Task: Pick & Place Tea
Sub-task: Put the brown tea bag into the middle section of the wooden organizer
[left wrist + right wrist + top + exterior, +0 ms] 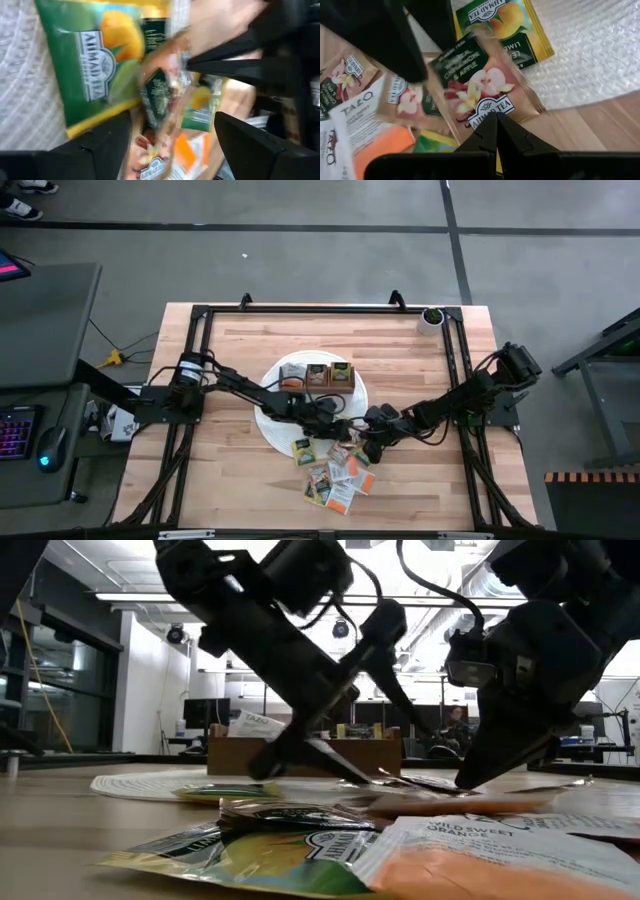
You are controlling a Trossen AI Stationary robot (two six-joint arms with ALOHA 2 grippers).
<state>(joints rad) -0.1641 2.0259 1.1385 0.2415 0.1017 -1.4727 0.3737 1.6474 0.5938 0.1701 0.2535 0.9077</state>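
Hovering over the loose tea packets [335, 470], the left hand [345, 428] is spread; the right hand [372, 448], just beside it, is pressed together on the edge of a brown packet. Some packets stand in the wooden box [316, 374]; most remain on the worktop [420, 370].

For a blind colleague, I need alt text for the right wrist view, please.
The right gripper, shut, holds a brown apple-print tea packet by its edge over a wooden table. More tea packets spread beside it, a green one rests on a white mat, and the left arm reaches in beyond.
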